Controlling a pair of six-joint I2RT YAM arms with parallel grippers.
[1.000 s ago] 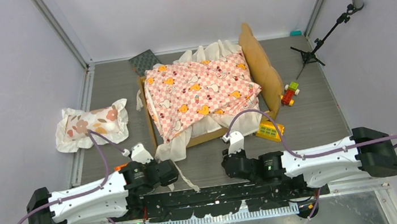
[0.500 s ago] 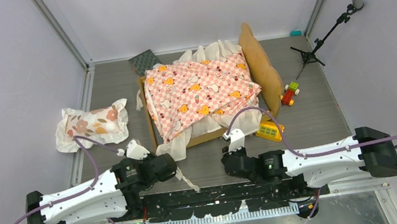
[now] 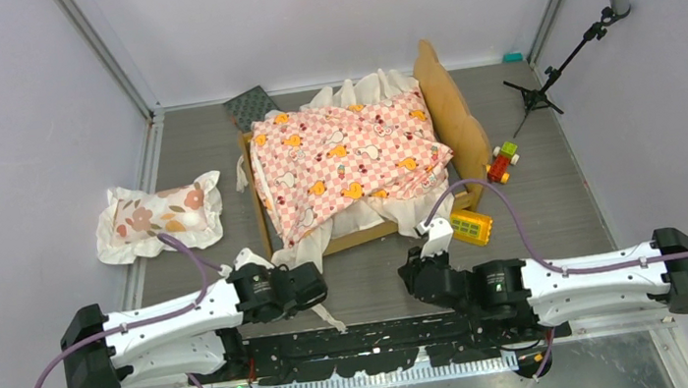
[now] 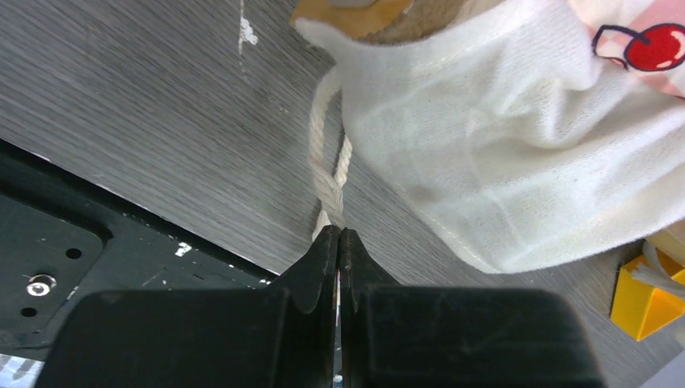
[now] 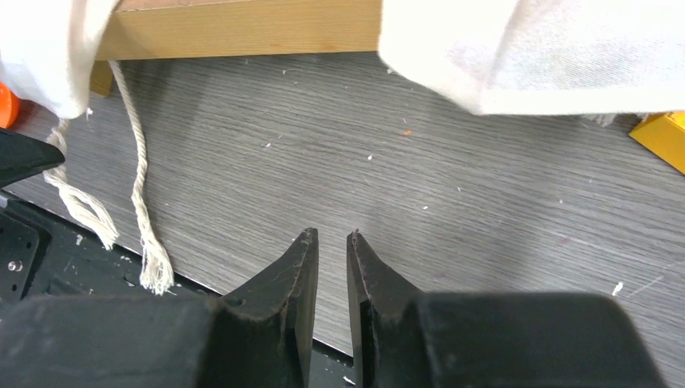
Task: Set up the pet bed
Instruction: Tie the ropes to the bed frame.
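Pet bed (image 3: 451,107) is found mid-table, headboard at its 3 o'clock side, with the checkered sheet (image 3: 346,159) draped over it. The floral pillow (image 3: 160,217) is not yet placed (lying on the table at the bed's 9 o'clock), so roughly half is judged done. Left gripper (image 4: 339,238) is clenched on the white tie cord (image 4: 327,182); right gripper (image 5: 331,242) is pinched nearly together, nothing held.

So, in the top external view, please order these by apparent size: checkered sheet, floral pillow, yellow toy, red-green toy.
1. checkered sheet
2. floral pillow
3. yellow toy and red-green toy: these look about alike, so I do not rank them.
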